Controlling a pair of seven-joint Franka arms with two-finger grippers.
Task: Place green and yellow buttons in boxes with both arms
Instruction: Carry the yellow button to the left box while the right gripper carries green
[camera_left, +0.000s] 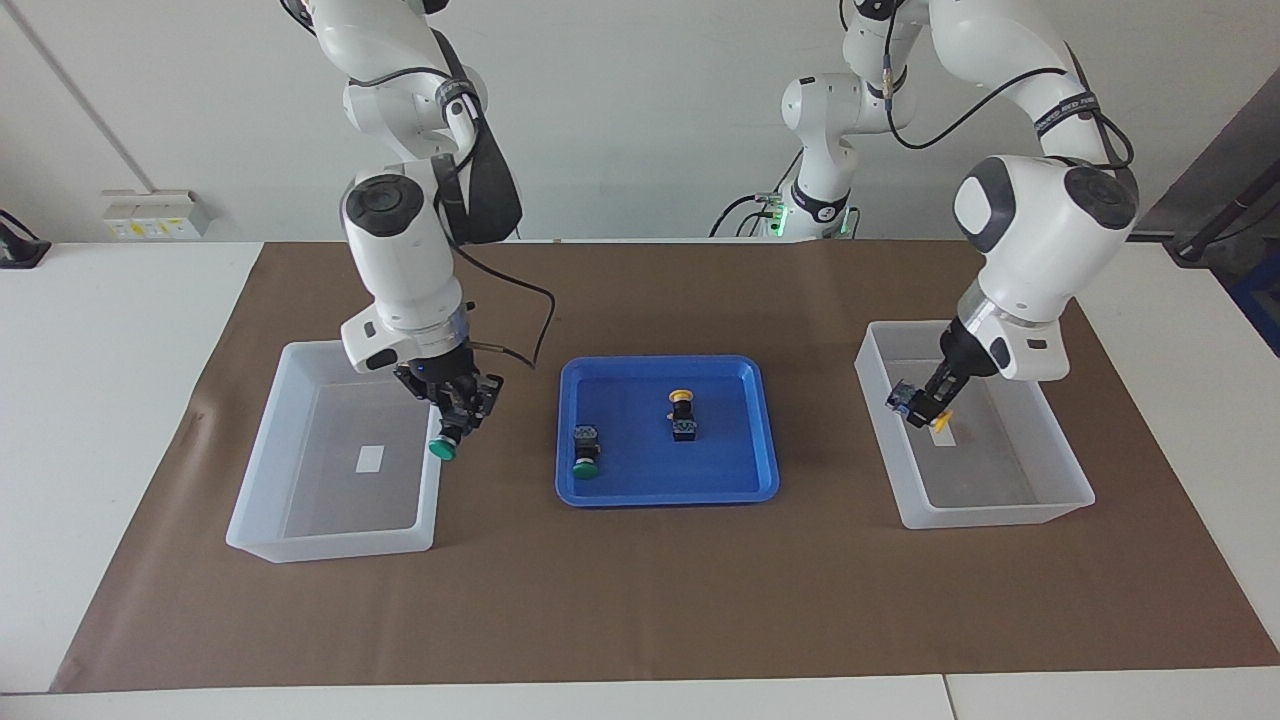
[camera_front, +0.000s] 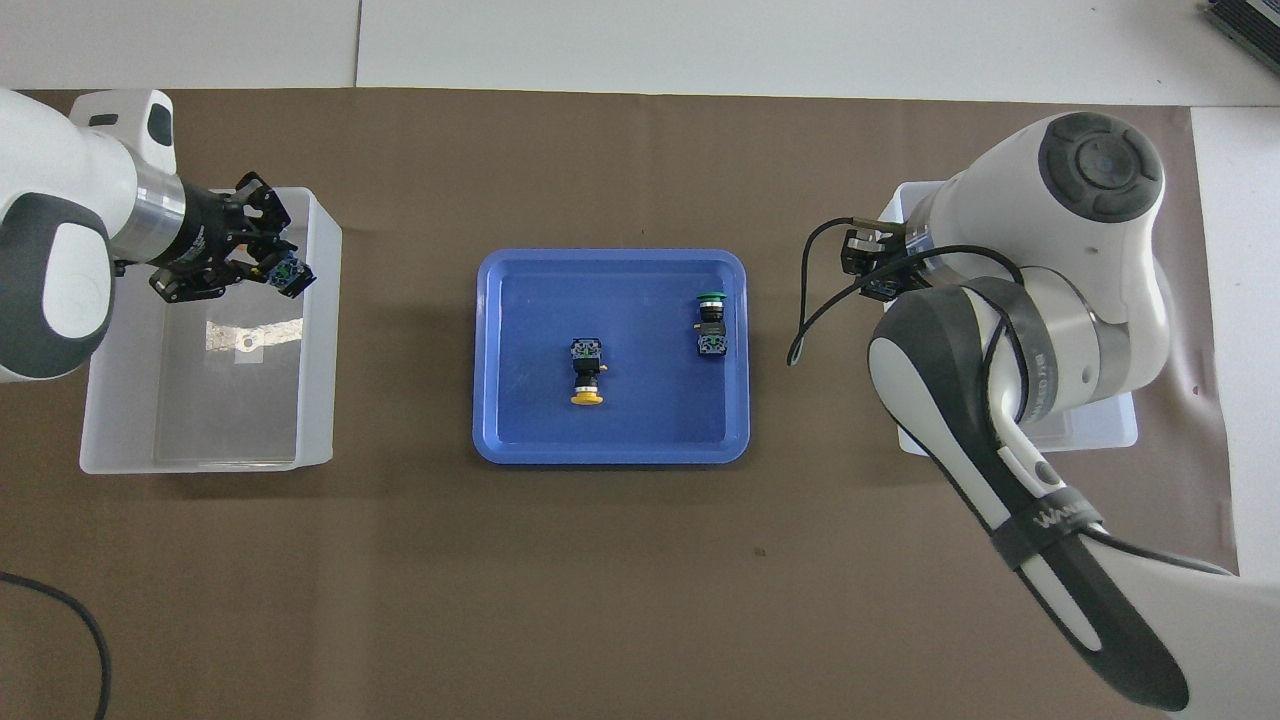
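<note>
My right gripper (camera_left: 458, 420) is shut on a green button (camera_left: 442, 448), cap down, held over the tray-side wall of the box (camera_left: 330, 545) at the right arm's end. My left gripper (camera_left: 922, 405) is shut on a yellow button (camera_left: 941, 421) and holds it over the box (camera_left: 990, 512) at the left arm's end, above its rim. It also shows in the overhead view (camera_front: 268, 262) with that button (camera_front: 291, 273). In the overhead view my right gripper (camera_front: 868, 270) is mostly hidden under its arm. One yellow button (camera_left: 682, 410) and one green button (camera_left: 586, 452) lie in the blue tray (camera_left: 740, 480).
The blue tray (camera_front: 500, 430) sits at the middle of the brown mat, between the two boxes (camera_front: 318, 380) (camera_front: 1100, 435). Each box has a small white label (camera_left: 371, 458) on its floor. White table surface surrounds the mat.
</note>
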